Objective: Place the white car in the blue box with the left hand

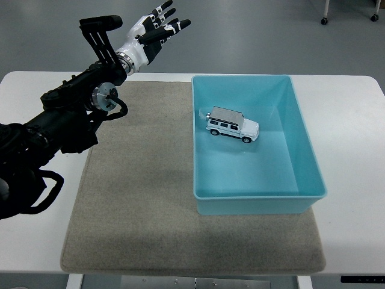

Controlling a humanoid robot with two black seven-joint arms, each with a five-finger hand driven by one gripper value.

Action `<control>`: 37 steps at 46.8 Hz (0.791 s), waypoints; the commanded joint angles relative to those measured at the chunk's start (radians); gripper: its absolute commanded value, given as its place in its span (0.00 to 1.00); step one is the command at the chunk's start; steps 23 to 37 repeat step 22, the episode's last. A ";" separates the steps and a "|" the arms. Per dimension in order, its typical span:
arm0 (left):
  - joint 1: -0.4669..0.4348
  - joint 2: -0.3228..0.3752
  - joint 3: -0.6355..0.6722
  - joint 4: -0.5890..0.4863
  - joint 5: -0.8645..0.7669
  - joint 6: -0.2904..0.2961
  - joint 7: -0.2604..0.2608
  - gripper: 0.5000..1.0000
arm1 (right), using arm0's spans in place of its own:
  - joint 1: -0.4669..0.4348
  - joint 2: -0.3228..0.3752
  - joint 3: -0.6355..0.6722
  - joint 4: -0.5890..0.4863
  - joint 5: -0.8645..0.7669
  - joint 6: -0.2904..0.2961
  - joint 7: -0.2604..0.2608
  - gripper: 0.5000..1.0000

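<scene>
A white toy car (232, 124) stands on its wheels inside the blue box (301, 180), in the far half, close to the left wall. My left hand (155, 30) hangs high beyond the table's far edge, up and to the left of the box. Its fingers are spread and hold nothing. The black left arm (60, 126) comes in from the left edge over the mat. No right arm shows.
A beige mat (138, 198) covers the middle of the white table (355, 120), and the box rests on its right part. Grey floor lies beyond the far edge, with chair castors (325, 21) at the top right.
</scene>
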 commanded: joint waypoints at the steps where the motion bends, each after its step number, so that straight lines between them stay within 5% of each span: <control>1: -0.001 0.000 -0.001 0.003 -0.001 0.002 0.000 1.00 | 0.000 0.000 0.000 0.000 0.000 -0.001 0.000 0.87; 37: 0.001 0.000 0.000 0.008 0.001 0.002 0.000 1.00 | 0.008 0.000 0.002 0.002 0.003 0.010 -0.002 0.87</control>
